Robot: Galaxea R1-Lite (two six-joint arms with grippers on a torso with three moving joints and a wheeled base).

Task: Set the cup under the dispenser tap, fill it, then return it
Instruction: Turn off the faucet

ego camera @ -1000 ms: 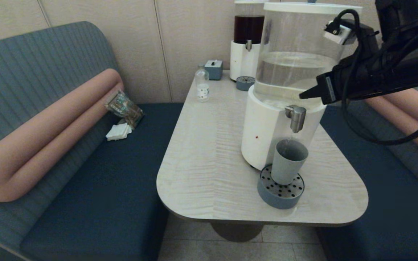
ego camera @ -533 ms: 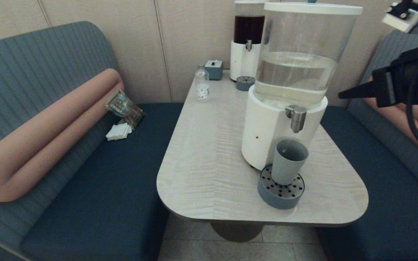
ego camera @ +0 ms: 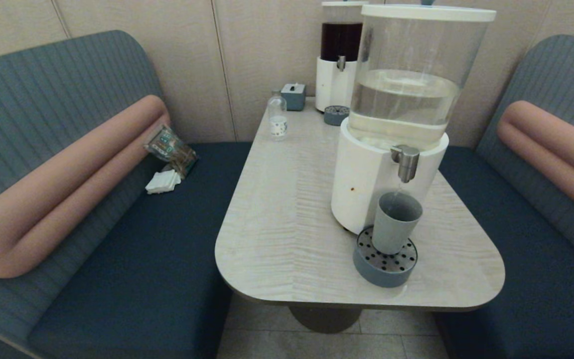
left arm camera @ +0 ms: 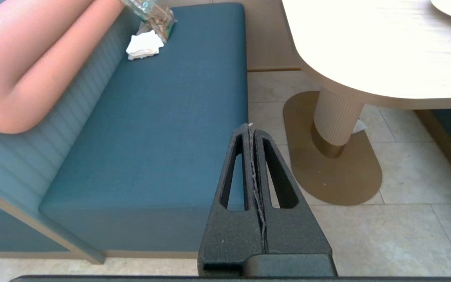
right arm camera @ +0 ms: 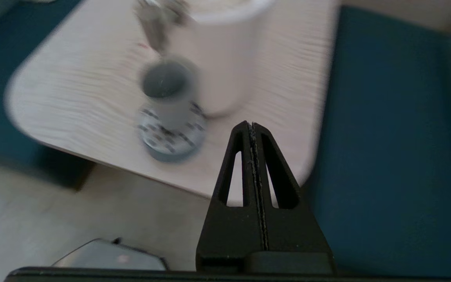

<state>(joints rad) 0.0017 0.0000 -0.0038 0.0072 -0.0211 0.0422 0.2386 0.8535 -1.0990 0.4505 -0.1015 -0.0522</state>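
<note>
Both claws closed and empty, cup under the tap.

Right claw (right arm camera: pixel 252 127) has its fingers pressed together, holding nothing, off the near right edge of the bench (ego camera: pixel 277 224); left claw (left arm camera: pixel 250 128) is likewise shut, parked low over the floor beside the left seat. The cup (ego camera: pixel 395 222) stands upright on the round perforated drip tray (ego camera: pixel 384 271), directly below the dispenser tap (ego camera: pixel 406 162).

Small clear bottle (ego camera: pixel 277 118), grey-blue box (ego camera: pixel 293 95), dark-liquid dispenser (ego camera: pixel 337 55) at table's (ego camera: pixel 277 219) far end; white napkins (ego camera: pixel 163 181), snack packet (ego camera: pixel 171 148) on left bench (ego camera: pixel 132 249).
</note>
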